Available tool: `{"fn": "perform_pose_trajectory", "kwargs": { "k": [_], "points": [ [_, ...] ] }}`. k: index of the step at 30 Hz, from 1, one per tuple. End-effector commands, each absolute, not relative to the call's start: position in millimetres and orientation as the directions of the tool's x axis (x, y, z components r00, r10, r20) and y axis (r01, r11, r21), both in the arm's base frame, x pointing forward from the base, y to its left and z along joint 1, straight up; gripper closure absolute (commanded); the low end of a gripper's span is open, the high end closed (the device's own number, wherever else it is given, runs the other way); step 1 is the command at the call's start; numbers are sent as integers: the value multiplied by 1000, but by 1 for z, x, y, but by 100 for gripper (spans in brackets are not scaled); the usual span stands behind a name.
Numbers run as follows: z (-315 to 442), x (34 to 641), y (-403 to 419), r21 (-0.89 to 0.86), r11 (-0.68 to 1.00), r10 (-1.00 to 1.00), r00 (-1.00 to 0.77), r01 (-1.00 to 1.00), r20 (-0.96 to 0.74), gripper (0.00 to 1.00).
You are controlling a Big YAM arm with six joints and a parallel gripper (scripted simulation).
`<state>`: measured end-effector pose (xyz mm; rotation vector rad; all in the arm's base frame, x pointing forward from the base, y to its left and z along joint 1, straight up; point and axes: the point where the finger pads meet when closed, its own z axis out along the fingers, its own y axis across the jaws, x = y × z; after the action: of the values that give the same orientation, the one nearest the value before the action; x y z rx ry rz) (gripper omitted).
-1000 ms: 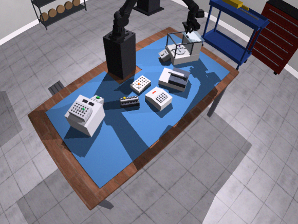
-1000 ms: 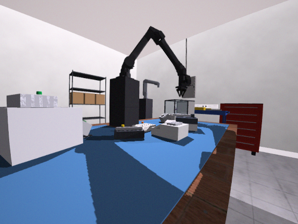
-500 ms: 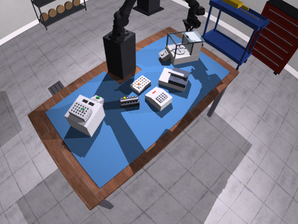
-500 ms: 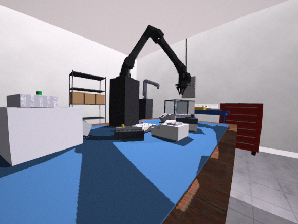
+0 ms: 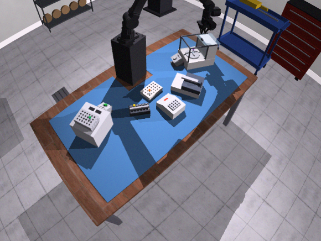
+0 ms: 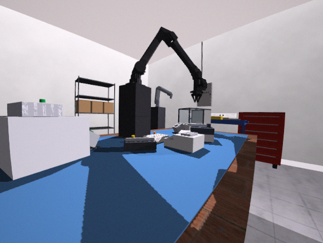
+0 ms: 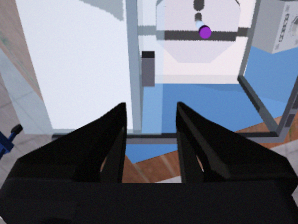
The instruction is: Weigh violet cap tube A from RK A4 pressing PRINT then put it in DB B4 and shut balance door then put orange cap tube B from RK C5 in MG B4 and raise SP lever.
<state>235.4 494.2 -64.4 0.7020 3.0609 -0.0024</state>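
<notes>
We list: one laboratory-like robot work cell. Landmark, the blue-matted bench [image 5: 144, 143] [image 6: 133, 189]. Upon it: a glass-sided balance [image 5: 199, 63] [image 6: 190, 108], a tube rack [image 5: 151, 90] [image 6: 157, 137] and a spectrophotometer [image 5: 186, 85] [image 6: 202, 130]. Past the bench: a blue cart [image 5: 243, 53] [image 6: 228, 121], a red drawer cabinet [image 5: 290, 41] [image 6: 262, 136] and an open shelf unit [image 5: 66, 19] [image 6: 94, 81]. Around the bench: grey tiled floor [image 5: 193, 193] [image 6: 292, 195] and pale plain walls [image 6: 273, 69]. We note a second pedestal-mounted arm [image 6: 157, 97] behind it.
</notes>
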Motion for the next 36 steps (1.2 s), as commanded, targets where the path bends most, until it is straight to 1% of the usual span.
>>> {"fn": "perform_pose_trajectory", "kwargs": {
  "k": [1,24,25,29,31,36],
  "points": [
    [-52,241,507,31,900,436,-900,435,0,70],
    [-52,241,507,31,900,436,-900,435,0,70],
    [-50,237,495,41,917,397,-918,397,-1,64],
    [-52,234,486,39,961,274,-962,273,-8,64],
    [-52,234,486,39,961,274,-962,273,-8,64],
    [-52,234,486,38,993,110,-994,110,-14,64]
  ]
}}
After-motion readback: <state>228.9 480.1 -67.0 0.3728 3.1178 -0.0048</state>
